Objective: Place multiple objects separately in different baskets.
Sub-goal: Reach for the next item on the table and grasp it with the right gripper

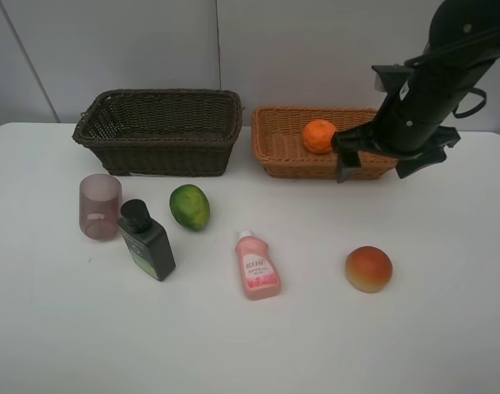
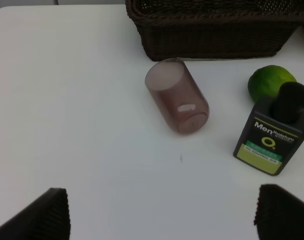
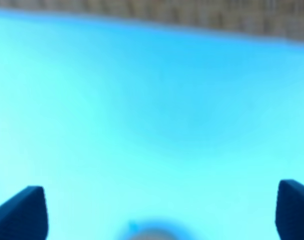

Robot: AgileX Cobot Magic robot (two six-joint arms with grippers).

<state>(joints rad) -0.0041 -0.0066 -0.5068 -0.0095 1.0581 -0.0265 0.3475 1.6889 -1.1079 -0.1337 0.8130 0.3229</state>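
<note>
Orange (image 1: 319, 136) in the tan basket (image 1: 274, 141), one done. Right gripper (image 1: 379, 164) spread wide, empty, by that basket; left gripper (image 2: 160, 210) spread too, near the mauve cup (image 1: 99, 206). Left on the table (image 1: 447, 328): cup, dark green bottle (image 1: 147, 242), pink bottle (image 1: 257, 267), green fruit (image 1: 190, 207), red-yellow fruit (image 1: 369, 268).

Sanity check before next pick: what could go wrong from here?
The dark green bottle sits close between the mauve cup and green fruit; wide jaws picking one may knock a neighbour. The right gripper hangs open at the front rim of the tan basket; a low retreat might snag it.
</note>
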